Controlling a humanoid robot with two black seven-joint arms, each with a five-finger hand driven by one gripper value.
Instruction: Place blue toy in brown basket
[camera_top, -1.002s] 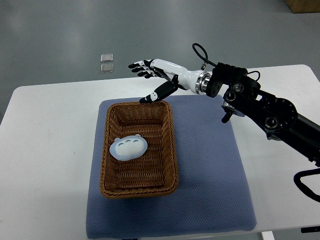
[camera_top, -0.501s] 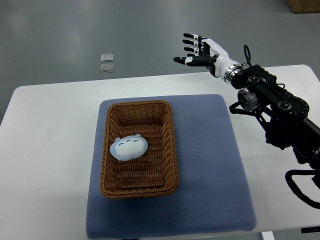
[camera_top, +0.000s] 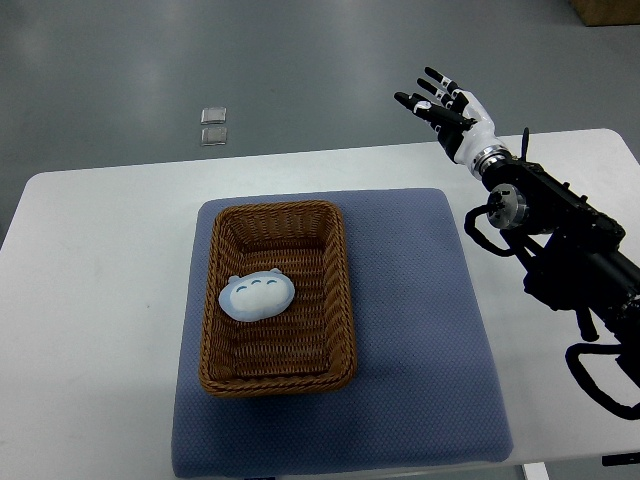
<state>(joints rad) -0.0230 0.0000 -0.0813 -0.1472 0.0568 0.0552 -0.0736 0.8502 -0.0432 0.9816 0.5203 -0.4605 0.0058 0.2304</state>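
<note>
The blue toy (camera_top: 257, 296), a pale blue rounded plush with small ears, lies inside the brown wicker basket (camera_top: 343, 290), left of its middle. The basket rests on a blue-grey mat (camera_top: 420, 330). My right hand (camera_top: 443, 106) is raised beyond the table's far edge at the upper right, well away from the basket, its fingers spread and holding nothing. Its black arm (camera_top: 560, 230) runs down along the right side. No left arm shows.
The mat lies on a white table (camera_top: 100, 300). Two small clear squares (camera_top: 213, 126) lie on the grey floor beyond the table's far edge. A brown box corner (camera_top: 605, 10) shows at the top right.
My right hand has drawn back from the basket's far rim, swinging right and up past the table's far edge. The toy and basket have not moved.
</note>
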